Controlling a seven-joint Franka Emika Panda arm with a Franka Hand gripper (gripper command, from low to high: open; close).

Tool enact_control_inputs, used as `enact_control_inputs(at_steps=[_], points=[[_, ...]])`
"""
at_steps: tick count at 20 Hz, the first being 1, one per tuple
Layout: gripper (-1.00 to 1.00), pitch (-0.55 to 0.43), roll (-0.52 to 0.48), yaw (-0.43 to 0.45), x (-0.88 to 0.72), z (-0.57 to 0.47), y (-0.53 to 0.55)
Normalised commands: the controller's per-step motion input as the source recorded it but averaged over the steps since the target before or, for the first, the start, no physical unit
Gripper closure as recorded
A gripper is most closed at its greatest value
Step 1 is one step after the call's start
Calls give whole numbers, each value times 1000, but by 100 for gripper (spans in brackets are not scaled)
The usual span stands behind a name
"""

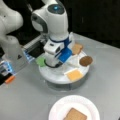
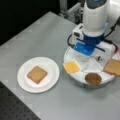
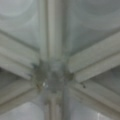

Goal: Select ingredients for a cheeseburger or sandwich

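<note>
Closest to me on the grey bench (image 2: 37,35) sits the white paper plate (image 1: 57,110), and one toast square (image 2: 37,74) lies flat in the middle of it. That is all of the sandwich I can see: one slice, nothing on top.

A bit farther back is the round white tray (image 1: 56,76), split into wedges. In a front view the yellow square (image 1: 74,74) lies in the wedge nearest the plate. The dark brown disc (image 1: 86,60) lies in the wedge beside it, and the second toast square (image 1: 77,48) is farther round. The green leaf piece (image 1: 40,61) peeks out at the tray's left edge. I cannot find the red disc.

The gripper (image 1: 53,62) hangs low over the middle of the tray. My wrist view shows only the tray's hub (image 3: 52,80), where the dividers meet, very close. I cannot tell if the gripper is wide or narrow, or if it holds anything.

I think I am on the picking step. Whatever I pick must be chosen with care, because the pieces are thin and flat.
</note>
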Motion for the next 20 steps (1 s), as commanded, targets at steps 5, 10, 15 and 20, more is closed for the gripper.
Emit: enact_control_inputs(at_steps=[5,10,15,20], points=[[-100,-161,-110,9,-129,-153,87],[-100,-159,-90,15,-105,-166,120],[-100,-164,-75,7,-90,-168,125],[-100,-148,-60,15,-101,-152,99]])
